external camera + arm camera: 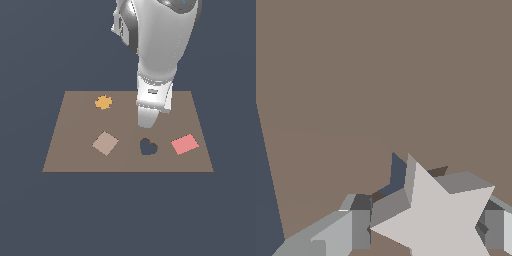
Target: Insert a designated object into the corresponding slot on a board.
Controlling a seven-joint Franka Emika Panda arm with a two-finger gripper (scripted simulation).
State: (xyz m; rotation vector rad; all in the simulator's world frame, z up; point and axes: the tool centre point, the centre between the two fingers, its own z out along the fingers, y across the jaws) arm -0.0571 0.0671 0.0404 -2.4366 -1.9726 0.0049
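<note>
We see the flat light-grey five-pointed star (pixel 443 220) clamped between the tool's (pixel 426 227) fingers (pixel 358 227), partly over the dark star-shaped cutout (pixel 398 175) in the brown rectangular board (pixel 381 75). Star lies flat; no long axis.

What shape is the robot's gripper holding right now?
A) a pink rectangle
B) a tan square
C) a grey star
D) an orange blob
C: in the wrist view the grey star sits between the fingers of the gripper, while the pink rectangle, orange blob and tan square all lie on the board.
</note>
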